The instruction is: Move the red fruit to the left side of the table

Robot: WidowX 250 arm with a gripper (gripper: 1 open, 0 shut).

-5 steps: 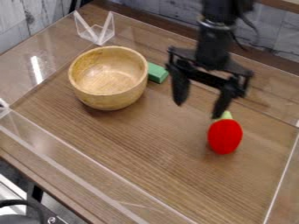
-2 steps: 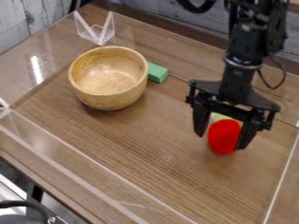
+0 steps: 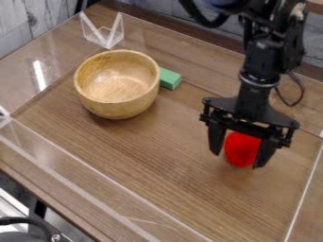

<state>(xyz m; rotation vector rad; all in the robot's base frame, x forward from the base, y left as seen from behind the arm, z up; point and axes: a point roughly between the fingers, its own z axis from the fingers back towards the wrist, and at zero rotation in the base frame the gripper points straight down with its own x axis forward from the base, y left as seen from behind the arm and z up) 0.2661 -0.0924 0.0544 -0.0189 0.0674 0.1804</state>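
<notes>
I can't see the red fruit [image 3: 240,146] whole: the gripper [image 3: 243,148] fingers cover its sides and leafy cap. I can't tell if they touch it. The arm runs off the top edge.

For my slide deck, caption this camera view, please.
Open gripper straddles the red fruit on the table, right of the wooden bowl.

A small matte red fruit [image 3: 243,146] rests on the brown wood-grain bench [image 3: 139,151], well to the right of the wooden bowl [image 3: 117,83] and near the bench's right acrylic wall, its leafy cap hidden.
</notes>
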